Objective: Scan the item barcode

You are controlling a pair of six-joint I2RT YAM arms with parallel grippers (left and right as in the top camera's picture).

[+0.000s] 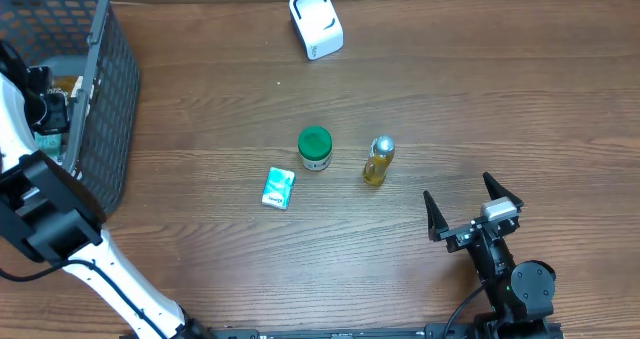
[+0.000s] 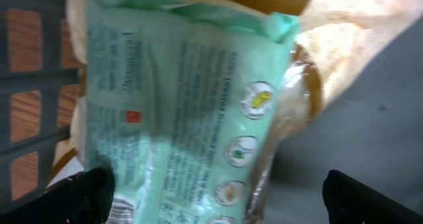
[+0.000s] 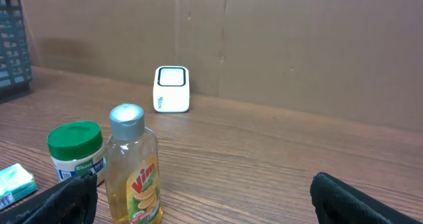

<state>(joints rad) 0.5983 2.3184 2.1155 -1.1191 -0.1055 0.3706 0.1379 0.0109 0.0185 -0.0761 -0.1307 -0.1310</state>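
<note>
we judge the step in hand to be lifting an item out of the basket [image 1: 110, 99] at the left end of the table [image 1: 480, 99]. the left pincer [image 2: 225, 201] is spread wide with nothing in it. it hangs close over a mint-green packet [image 2: 192, 105] that lies in the basket on top of clear-wrapped goods [image 2: 330, 45].

the packet looks like soft film, so we would come down squarely and pinch it across its narrow width, taking the packet alone and not the wrap beneath. its print is blurred here and we cannot tell where the barcode sits. the grip should therefore stay near one end and leave most of the printed face uncovered.

the scanner [image 1: 316, 24] stands at the far edge of the table, well apart from the basket. the carry should clear the basket wall and pass behind the green-lidded jar [image 1: 315, 149], the bottle [image 1: 378, 161] and the small teal pack [image 1: 278, 189] standing mid-table. the right pincer [image 1: 460, 194] is also wide open and empty, raised at the near right.
</note>
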